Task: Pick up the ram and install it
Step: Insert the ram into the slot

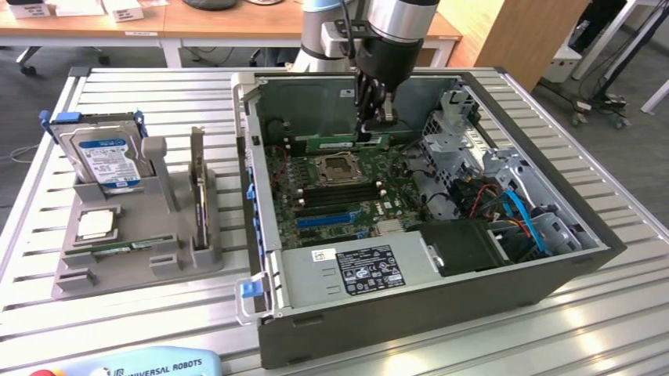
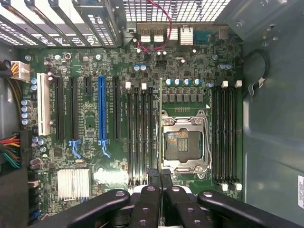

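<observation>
My gripper point(image 1: 374, 125) is clenched on the ram point(image 1: 334, 143). Case wall point(image 1: 303, 102) close beside; socket point(image 1: 334, 168) near

gripper point(image 2: 160, 175): black fingers point(image 2: 153, 197) pressed together, above the board
motherboard point(image 2: 118, 156): green, lying under the gripper and spreading out past it
CPU socket point(image 2: 184, 142): metal frame, just past the fingertips
near memory slots point(image 2: 140, 137): black bank running out from the fingertips, beside the socket
far memory slots point(image 2: 224, 137): second bank, beyond the socket from the gripper, white end tabs
blue slot point(image 2: 101, 114): among black expansion slots, past the near bank
heatsink point(image 2: 73, 183): silver fins, near the gripper's linkage
case wall point(image 2: 273, 118): grey, beyond the far bank
</observation>
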You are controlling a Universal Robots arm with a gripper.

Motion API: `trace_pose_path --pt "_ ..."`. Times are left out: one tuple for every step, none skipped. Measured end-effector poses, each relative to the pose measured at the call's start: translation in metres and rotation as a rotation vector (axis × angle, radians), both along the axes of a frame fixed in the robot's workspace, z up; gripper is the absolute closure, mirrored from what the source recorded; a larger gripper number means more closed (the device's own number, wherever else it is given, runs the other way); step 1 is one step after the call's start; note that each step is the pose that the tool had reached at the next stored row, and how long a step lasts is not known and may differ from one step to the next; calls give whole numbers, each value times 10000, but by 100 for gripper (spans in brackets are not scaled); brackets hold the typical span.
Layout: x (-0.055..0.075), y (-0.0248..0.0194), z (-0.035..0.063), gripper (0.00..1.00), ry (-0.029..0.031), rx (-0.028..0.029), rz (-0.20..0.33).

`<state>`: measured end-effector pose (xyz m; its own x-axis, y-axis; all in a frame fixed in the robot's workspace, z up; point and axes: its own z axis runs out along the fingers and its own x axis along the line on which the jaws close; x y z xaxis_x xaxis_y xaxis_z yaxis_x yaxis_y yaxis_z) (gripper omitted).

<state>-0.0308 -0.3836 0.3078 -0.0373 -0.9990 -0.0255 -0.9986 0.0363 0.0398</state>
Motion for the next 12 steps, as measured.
trace_pose_path --pt "0 0 0 89 0 1 0" --pt "0 0 -1 89 -1 1 0" --pt "0 0 -1 89 -2 2 0" --pt "-1 -2 -2 89 -3 5 -2" --pt "0 -8 -3 89 -3 6 -1" --pt "0 -16 -1 89 -2 3 0" --pt "0 -26 -1 89 -1 2 0" --pt "0 -36 -1 89 -2 2 -1" --pt "0 -47 -1 89 -2 2 -1" --pt "0 -60 -1 89 -1 2 0" --pt "0 -73 -1 89 -1 2 0" --pt "0 -87 -1 89 -1 2 0"
